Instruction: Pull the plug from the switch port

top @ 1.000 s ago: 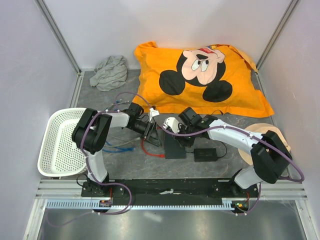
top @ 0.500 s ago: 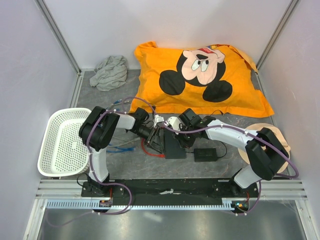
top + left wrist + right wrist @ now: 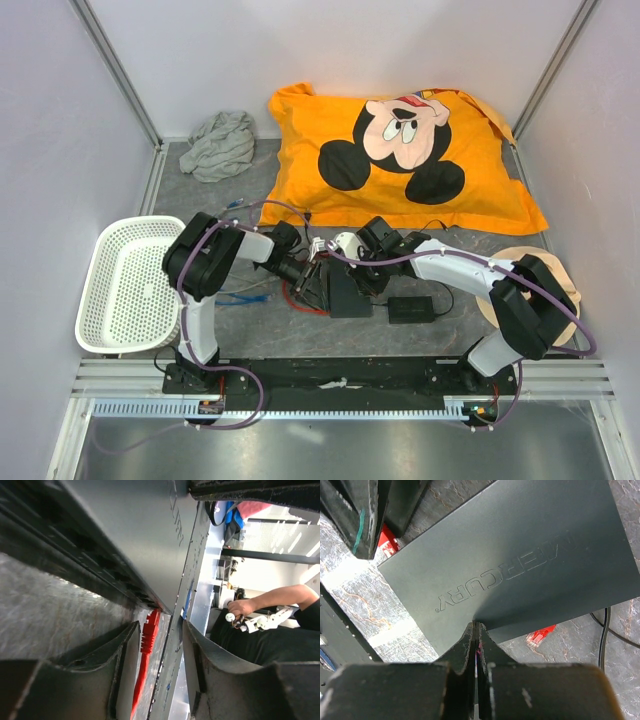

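Left gripper (image 3: 160, 626) jaws spread, straddling the red plug (image 3: 149, 632), which sits closer to one finger, its head up against the socket edge of the switch (image 3: 520, 555). Right gripper (image 3: 476, 628) is pinched closed, tips on the switch's near edge. The switch lies flat between both grippers.

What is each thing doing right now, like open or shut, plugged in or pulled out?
Left claw: open, one finger on each side of the red plug.
Right claw: shut, tips at the edge of the switch.
Red plug: looks plugged into the switch, not yet gripped.
Switch: lying flat, logo side up.
Grey cloth: crumpled in a heap.
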You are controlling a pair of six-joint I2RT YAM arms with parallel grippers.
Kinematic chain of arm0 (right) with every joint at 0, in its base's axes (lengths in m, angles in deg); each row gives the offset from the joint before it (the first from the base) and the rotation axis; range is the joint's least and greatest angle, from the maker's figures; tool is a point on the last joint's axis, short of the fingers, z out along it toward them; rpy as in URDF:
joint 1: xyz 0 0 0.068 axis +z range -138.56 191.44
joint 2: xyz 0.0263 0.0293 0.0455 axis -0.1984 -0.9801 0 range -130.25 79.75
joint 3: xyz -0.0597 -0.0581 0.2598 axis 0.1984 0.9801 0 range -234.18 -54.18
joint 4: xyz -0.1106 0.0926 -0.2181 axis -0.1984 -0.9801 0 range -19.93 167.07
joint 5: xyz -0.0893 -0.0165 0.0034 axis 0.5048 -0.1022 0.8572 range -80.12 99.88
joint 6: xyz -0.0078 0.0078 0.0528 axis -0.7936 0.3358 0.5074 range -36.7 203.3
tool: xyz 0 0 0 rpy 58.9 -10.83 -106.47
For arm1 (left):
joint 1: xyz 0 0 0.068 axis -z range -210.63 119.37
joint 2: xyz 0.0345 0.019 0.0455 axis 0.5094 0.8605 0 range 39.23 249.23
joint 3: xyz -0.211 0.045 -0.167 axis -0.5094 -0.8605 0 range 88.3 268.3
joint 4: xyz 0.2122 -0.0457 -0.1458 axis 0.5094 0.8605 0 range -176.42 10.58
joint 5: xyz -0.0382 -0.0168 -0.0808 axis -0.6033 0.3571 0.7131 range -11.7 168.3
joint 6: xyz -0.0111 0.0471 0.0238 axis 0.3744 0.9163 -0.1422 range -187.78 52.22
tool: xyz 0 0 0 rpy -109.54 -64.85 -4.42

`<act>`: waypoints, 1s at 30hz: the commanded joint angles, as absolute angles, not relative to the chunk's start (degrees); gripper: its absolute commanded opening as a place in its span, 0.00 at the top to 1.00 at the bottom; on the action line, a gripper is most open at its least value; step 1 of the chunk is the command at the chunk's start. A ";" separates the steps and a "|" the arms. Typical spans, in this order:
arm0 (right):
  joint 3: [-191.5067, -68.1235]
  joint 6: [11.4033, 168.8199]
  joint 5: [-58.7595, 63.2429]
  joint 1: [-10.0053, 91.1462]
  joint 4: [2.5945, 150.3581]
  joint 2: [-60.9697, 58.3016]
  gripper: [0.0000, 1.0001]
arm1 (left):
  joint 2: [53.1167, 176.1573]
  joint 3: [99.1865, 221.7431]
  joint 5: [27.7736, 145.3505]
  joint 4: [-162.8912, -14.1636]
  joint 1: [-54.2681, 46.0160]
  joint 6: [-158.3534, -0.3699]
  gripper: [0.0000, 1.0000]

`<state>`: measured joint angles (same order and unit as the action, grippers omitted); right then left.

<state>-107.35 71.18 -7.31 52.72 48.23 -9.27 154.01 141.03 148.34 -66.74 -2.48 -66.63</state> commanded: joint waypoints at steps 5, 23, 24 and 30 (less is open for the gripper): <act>-106.39 71.43 -5.94 52.49 49.83 -10.87 1.00 | 155.42 141.12 150.72 -67.09 -0.66 -67.25 0.57; -105.86 71.17 -5.15 52.40 50.27 -10.60 1.00 | 158.58 142.52 150.98 -66.56 -0.39 -67.25 0.78; -105.86 71.26 -4.97 52.40 50.27 -10.60 1.00 | 158.76 142.87 150.99 -66.13 -0.39 -67.25 0.79; -105.77 70.29 -3.92 52.40 50.00 -10.87 1.00 | 159.02 143.58 151.87 -64.98 -0.39 -66.73 0.89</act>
